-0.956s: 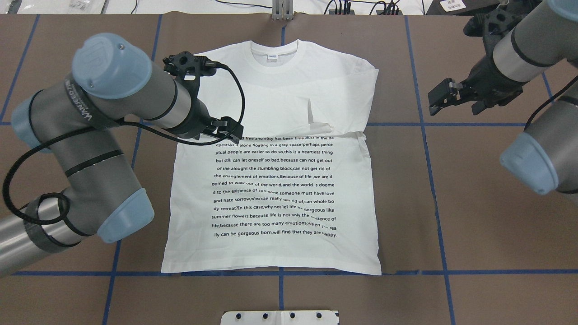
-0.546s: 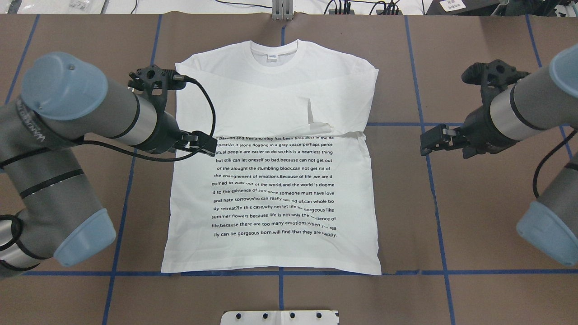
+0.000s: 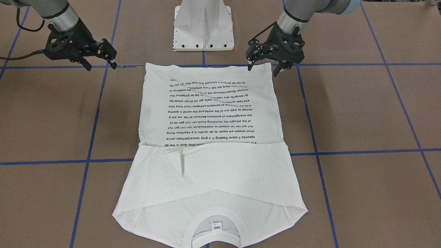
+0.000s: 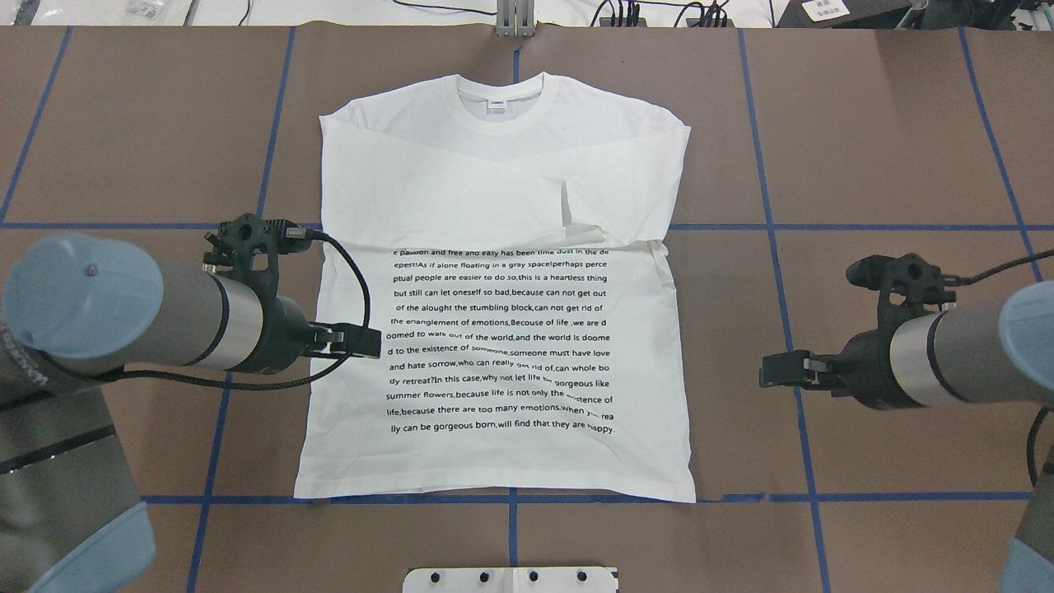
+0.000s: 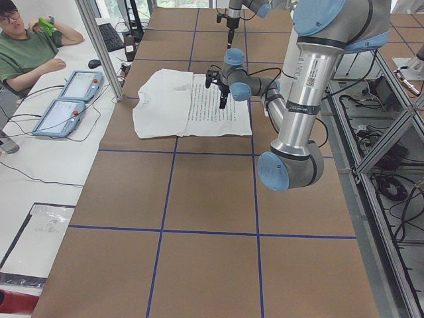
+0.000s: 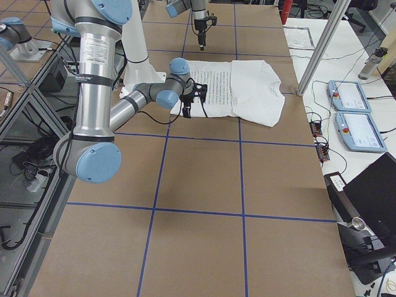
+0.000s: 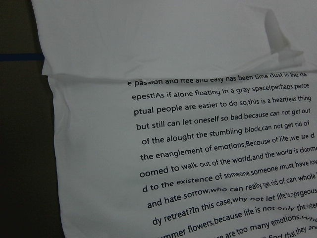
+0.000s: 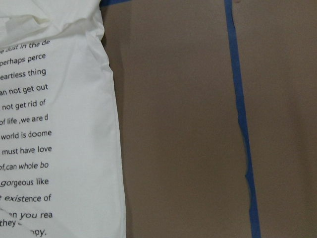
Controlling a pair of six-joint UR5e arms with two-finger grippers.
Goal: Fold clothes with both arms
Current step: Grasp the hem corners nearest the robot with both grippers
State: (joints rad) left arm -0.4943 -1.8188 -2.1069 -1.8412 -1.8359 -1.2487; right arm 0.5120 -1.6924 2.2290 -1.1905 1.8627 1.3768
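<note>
The white long-sleeved T-shirt (image 4: pixel 502 181) lies flat on the brown table, print side up, collar at the far end, both sleeves folded across the chest. It also shows in the front view (image 3: pixel 210 165) and both wrist views (image 7: pixel 198 74) (image 8: pixel 49 148). My left gripper (image 4: pixel 362 340) hovers open and empty over the shirt's left edge at mid-body; it also shows in the front view (image 3: pixel 263 69). My right gripper (image 4: pixel 770 371) hovers open and empty over bare table, a little right of the shirt's right edge; it also shows in the front view (image 3: pixel 101 63).
The white pedestal base (image 3: pixel 203 27) stands just in front of the shirt's hem. Blue tape lines (image 4: pixel 790 329) cross the brown table cover. In the left side view an operator (image 5: pixel 26 46) sits beyond the far table edge, with control tablets (image 5: pixel 66 99) beside them.
Both arms have swung back toward the robot along the shirt's sides, from chest level to mid-body level. The shirt has not moved.
</note>
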